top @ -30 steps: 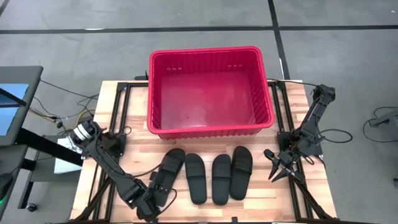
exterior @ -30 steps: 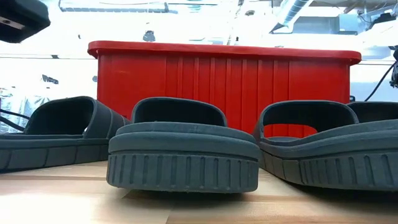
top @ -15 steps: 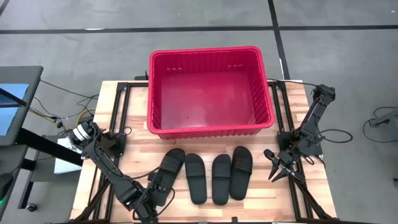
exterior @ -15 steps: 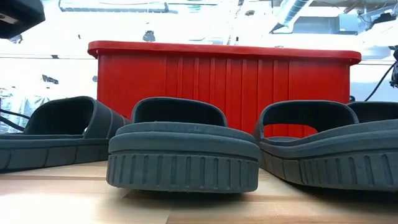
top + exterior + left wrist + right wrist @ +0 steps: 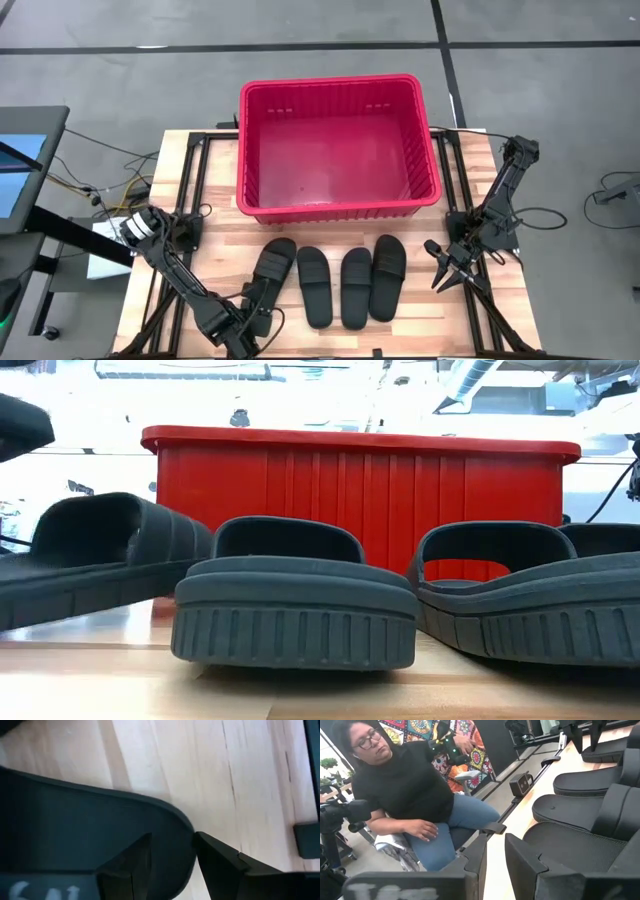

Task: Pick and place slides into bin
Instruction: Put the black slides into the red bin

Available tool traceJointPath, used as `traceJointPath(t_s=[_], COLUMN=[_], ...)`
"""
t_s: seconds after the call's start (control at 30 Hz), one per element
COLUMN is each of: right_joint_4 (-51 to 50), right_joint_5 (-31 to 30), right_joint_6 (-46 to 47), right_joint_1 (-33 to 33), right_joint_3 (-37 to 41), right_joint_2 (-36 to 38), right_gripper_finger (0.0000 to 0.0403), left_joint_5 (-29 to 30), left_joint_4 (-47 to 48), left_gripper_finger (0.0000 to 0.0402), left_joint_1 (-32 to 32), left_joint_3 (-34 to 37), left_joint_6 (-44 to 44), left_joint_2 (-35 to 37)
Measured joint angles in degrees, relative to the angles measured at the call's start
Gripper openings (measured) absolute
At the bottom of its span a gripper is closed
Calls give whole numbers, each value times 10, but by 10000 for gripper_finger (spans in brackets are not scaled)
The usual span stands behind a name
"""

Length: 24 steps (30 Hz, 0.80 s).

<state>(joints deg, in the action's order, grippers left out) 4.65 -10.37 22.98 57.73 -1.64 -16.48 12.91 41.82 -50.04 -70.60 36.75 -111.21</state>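
Several black slides lie in a row on the wooden table in front of the red bin (image 5: 335, 205). My left gripper (image 5: 254, 314) is down at the near heel end of the leftmost slide (image 5: 272, 270), pointing steeply down, open, its fingers astride the sole's edge (image 5: 186, 837). That slide (image 5: 100, 555) is tilted, its far strap end up off the wood. The other slides (image 5: 314, 285) (image 5: 355, 287) (image 5: 387, 275) rest flat on their soles. My right gripper (image 5: 441, 277) waits at the table's right, slightly open and with nothing between its fingers (image 5: 492, 851). My left gripper comes at the leftmost slide's heel end from above, slanting. One finger (image 5: 125, 865) stands over the footbed and the other (image 5: 220, 865) outside the sole's rim (image 5: 186, 837). The slide is tipped with its far end raised. Which finger bears on it does not show.
The bin stands at the table's far middle, its near wall (image 5: 360, 510) just behind the slides. Black frame rails (image 5: 190, 190) run along both table sides. A person (image 5: 405, 795) sits beyond the table's near side.
My left gripper has come down onto the heel end of the leftmost slide, its finger gap unchanged. That slide has tipped: its far strap end has risen off the table while the near end stays low. The other slides and my right arm have kept still.
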Motion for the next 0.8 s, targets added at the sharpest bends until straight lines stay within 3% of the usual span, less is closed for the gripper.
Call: traceJointPath(t_s=[0.33, 0.8], right_joint_4=[-4, -12], right_joint_5=[0, 0], right_joint_6=[0, 0], right_joint_1=[0, 0], right_joint_3=[0, 0], right_joint_2=[0, 0], right_gripper_finger=[61, 61], left_joint_5=[2, 52], left_joint_4=[-6, -22], left_gripper_finger=[147, 137], left_joint_1=[-4, -7], left_joint_3=[2, 2], left_joint_6=[11, 58], left_joint_2=[-3, -24])
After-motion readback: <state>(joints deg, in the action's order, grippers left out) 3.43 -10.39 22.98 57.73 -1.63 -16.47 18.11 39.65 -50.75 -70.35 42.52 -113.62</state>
